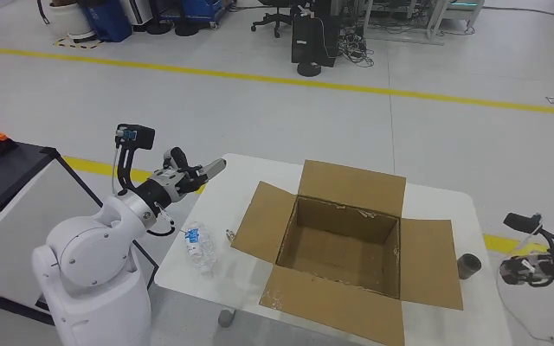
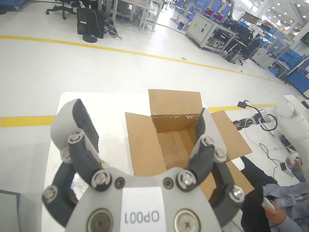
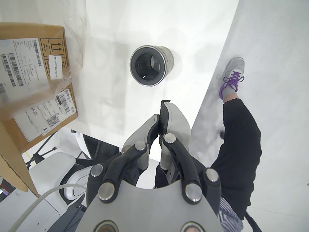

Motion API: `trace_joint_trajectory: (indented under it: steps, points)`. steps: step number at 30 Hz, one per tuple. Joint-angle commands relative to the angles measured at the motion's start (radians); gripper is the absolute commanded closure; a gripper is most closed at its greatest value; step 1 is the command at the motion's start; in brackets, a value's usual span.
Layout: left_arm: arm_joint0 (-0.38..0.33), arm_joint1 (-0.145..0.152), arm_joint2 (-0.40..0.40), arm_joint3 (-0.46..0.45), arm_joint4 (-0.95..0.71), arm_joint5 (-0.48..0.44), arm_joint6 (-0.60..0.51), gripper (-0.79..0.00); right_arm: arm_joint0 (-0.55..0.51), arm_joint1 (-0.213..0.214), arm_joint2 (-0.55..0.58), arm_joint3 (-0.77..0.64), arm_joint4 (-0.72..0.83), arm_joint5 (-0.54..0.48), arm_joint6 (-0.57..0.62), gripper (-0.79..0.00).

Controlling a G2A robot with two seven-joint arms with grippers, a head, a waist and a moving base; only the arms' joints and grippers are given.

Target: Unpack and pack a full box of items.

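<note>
- The box is standing open in the middle of the worktop with all four flaps folded out. Its bare cardboard floor is showing, but in the top view the inside of the wall nearest the robot is hiding below the rim.
- A clear plastic thing is lying on the worktop just beside the box's left flap. Whether it is a bottle or a bag is hard to make out, and in the left wrist view it is mostly hiding behind the gripper's body.
- The left gripper is hanging above the worktop's left end and pointing toward the box. Its fingers are spread wide with nothing between them.
- A metal cylinder with a dark hollow middle is sitting on the worktop to the right of the box, apart from it.
- The right gripper is hanging by the worktop's right edge, near the cylinder but not touching it. Its fingers are pressing together on nothing, and the top view is cutting part of it off.
- White labels with barcodes and a pair of upward arrows are sticking to the box's outer side, under loose clear film. Most of their print is too small to make out.
- A white sticker with print is sitting on the left gripper's base, upside down to the camera.
</note>
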Motion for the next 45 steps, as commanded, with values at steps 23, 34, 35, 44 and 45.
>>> trace_joint_trajectory:
  steps: [23, 34, 35, 44, 45]
  points:
    - [0.0, 0.0, 0.0, 0.0, 0.0, 0.0, 0.0, -0.785, -0.25, 0.131, 0.143, -0.159, 0.11, -0.005, -0.087, -0.785]
    - [0.0, 0.0, 0.0, 0.0, 0.0, 0.0, 0.0, -0.785, -0.308, 0.129, 0.193, -0.178, 0.126, -0.017, -0.128, -0.785]
    - [0.0, 0.0, 0.0, 0.0, 0.0, 0.0, 0.0, -0.785, -0.308, 0.129, 0.193, -0.178, 0.126, -0.017, -0.128, -0.785]
    - [0.0, 0.0, 0.0, 0.0, 0.0, 0.0, 0.0, -0.785, -0.335, 0.12, 0.167, -0.197, 0.08, 0.005, -0.245, -0.785]
    - [0.0, 0.0, 0.0, 0.0, 0.0, 0.0, 0.0, -0.785, -0.34, 0.118, 0.163, -0.193, 0.075, 0.008, -0.272, -0.785]
